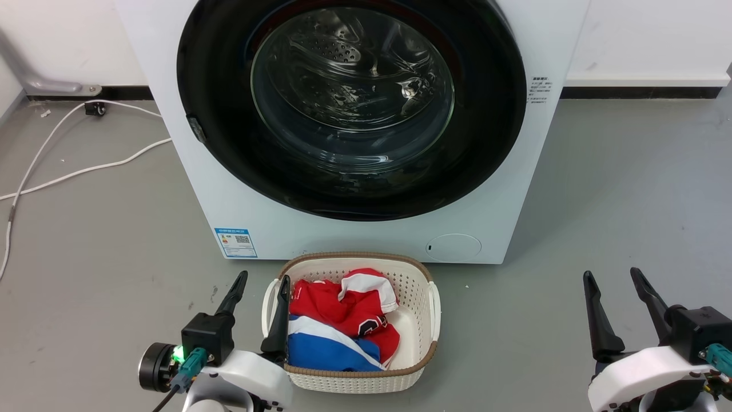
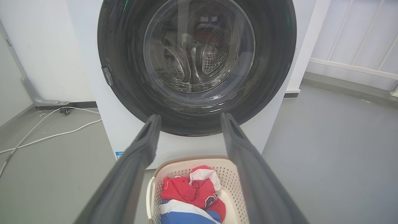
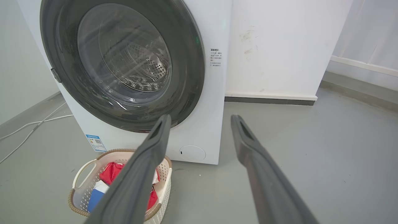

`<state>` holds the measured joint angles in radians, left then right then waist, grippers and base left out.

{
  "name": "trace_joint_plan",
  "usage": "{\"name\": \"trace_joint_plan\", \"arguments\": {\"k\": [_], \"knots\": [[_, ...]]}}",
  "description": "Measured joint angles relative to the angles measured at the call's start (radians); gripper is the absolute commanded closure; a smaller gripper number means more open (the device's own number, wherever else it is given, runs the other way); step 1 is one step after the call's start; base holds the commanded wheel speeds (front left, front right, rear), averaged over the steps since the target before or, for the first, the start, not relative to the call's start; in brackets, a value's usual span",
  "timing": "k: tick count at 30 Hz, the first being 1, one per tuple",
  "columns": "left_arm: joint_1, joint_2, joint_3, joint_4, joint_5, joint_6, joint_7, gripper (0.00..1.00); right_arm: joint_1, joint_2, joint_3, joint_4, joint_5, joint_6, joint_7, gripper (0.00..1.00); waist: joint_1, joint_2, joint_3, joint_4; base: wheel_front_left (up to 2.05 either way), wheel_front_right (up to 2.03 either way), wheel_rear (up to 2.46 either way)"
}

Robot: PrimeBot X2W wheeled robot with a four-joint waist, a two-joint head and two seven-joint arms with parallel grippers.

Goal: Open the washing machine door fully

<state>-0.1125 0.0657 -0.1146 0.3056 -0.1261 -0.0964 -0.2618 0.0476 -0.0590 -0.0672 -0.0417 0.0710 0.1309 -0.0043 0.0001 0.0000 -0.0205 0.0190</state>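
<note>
The washing machine door (image 1: 492,114) is a big round glossy black ring with a clear glass bowl, lying flat and closed against the white machine front (image 1: 532,189). A small grey latch tab (image 1: 196,129) sits on its left rim. The same door (image 2: 273,62) fills the upper left wrist view, and it stands at the upper left in the right wrist view (image 3: 186,62). My left gripper (image 1: 261,281) is open at the lower left, well short of the door. My right gripper (image 1: 613,276) is open at the lower right, off to the machine's right. Both hold nothing.
A cream laundry basket (image 1: 420,274) with red, white and blue clothes (image 1: 337,320) stands on the grey floor right before the machine, beside my left gripper. White cables (image 1: 86,166) trail across the floor at the left. Bare floor (image 1: 629,200) lies right of the machine.
</note>
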Motion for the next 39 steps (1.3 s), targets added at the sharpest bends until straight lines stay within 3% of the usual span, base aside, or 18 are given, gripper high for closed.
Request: {"name": "trace_joint_plan", "arguments": {"k": [13, 14, 15, 16, 24, 28, 35, 39], "knots": [[-0.005, -0.005, 0.017, 0.004, 0.022, 0.000, -0.001, 0.00, 0.000, 0.004, -0.004, 0.000, 0.000, 0.000, -0.004, 0.00, 0.0000, 0.0000, 0.002, 0.001, 0.00, 0.00, 0.00], [-0.005, -0.005, 0.018, 0.003, 0.025, 0.000, -0.001, 0.00, 0.000, 0.004, -0.004, 0.000, 0.000, 0.000, -0.004, 0.51, 0.0000, 0.0000, 0.001, 0.001, 0.00, 0.00, 0.00], [-0.005, -0.006, 0.018, 0.003, 0.026, 0.001, -0.001, 0.00, 0.000, 0.004, -0.005, 0.000, 0.002, 0.000, -0.004, 0.70, 0.0000, 0.0000, 0.001, 0.001, 0.00, 0.00, 0.00], [-0.005, -0.006, 0.018, 0.002, 0.027, 0.001, -0.001, 0.00, 0.001, 0.005, -0.005, 0.001, 0.006, 0.000, -0.001, 1.00, 0.0000, 0.0000, 0.001, 0.001, 0.00, 0.00, 0.00], [-0.005, -0.008, 0.023, 0.003, 0.034, 0.001, -0.001, 0.00, 0.003, 0.006, -0.019, 0.005, 0.075, 0.000, 0.005, 1.00, 0.0000, 0.0000, 0.002, 0.000, 0.00, 0.00, 0.00], [-0.005, -0.009, 0.026, 0.003, 0.035, 0.001, -0.001, 0.00, 0.002, 0.006, -0.041, 0.027, 0.344, 0.000, 0.022, 1.00, 0.0000, 0.0000, 0.000, -0.002, 0.00, 0.00, 0.00], [-0.005, -0.011, 0.027, 0.002, 0.037, 0.004, -0.001, 0.00, -0.008, 0.007, -0.070, 0.077, 1.049, 0.000, 0.049, 1.00, 0.0000, 0.0000, -0.002, -0.005, 0.00, 0.00, 0.00], [-0.005, -0.012, 0.030, -0.001, 0.038, 0.004, -0.001, 0.00, -0.027, 0.008, -0.116, 0.103, 1.286, 0.000, 0.051, 1.00, 0.0000, 0.0000, -0.002, -0.008, 0.00, 0.00, 0.00]]}}
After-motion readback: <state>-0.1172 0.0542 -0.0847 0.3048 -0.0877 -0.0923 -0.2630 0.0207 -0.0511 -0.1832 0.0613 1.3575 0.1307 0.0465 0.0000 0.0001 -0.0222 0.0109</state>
